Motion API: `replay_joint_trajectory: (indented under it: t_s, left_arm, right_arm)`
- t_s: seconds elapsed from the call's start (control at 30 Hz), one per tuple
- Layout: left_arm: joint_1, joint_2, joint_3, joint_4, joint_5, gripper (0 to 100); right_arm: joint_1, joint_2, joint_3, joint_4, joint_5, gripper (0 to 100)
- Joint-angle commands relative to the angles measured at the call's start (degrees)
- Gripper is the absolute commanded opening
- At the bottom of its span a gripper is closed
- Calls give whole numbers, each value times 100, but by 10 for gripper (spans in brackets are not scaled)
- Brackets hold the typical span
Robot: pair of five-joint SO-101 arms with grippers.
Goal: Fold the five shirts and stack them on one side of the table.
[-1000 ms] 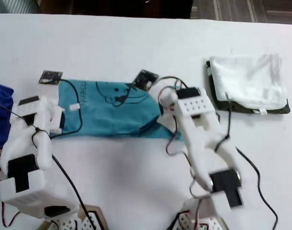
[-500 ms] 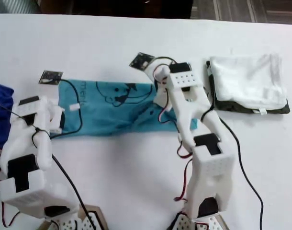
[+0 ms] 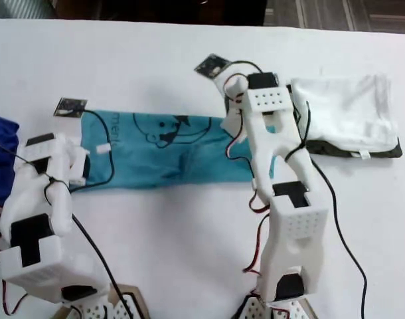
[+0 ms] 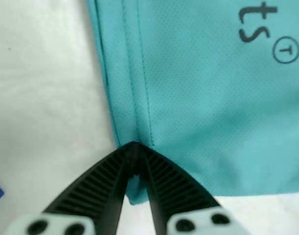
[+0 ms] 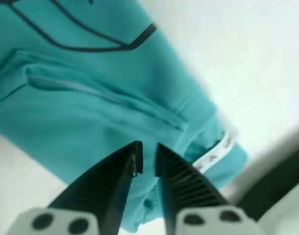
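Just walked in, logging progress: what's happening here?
Two arms are working on a teal shirt laid flat in a long strip on the table. The left gripper is shut on its hem at one end; the right gripper hovers over the collar end, jaws slightly apart. A white shirt lies folded on a dark one at the side.

White arms (image 3: pixel 269 143), black motors (image 3: pixel 26 242), red-black cables (image 3: pixel 237 143), ribbed black fingers (image 4: pixel 103 188), seemingly perforated panels (image 3: pixel 270 98)

spread shirt (image 3: pixel 156 153) is laid mid-tabletop (image 3: pixel 189 46) | folded stack (image 3: pixel 345 113) is set rightward | loose shirt (image 3: pixel 0 156) is bunched at left edge
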Motion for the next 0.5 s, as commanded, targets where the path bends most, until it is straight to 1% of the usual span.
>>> replay_joint_trajectory:
  t_s: [0.0, 0.2, 0.37, 0.47]
  left_arm:
    - [-105, -35, 22, -97, 0, 28]
    - [-105, -35, 22, -97, 0, 28]
    - [-105, -35, 22, -97, 0, 28]
    - [-105, -35, 22, -97, 0, 28]
  right_arm:
    - [13, -365, -193, 365, -53, 21]
    - [426, -338, 9, 356, -44, 20]
    - [796, -338, 853, -198, -44, 20]
    - [945, -347, 1037, -532, -44, 20]
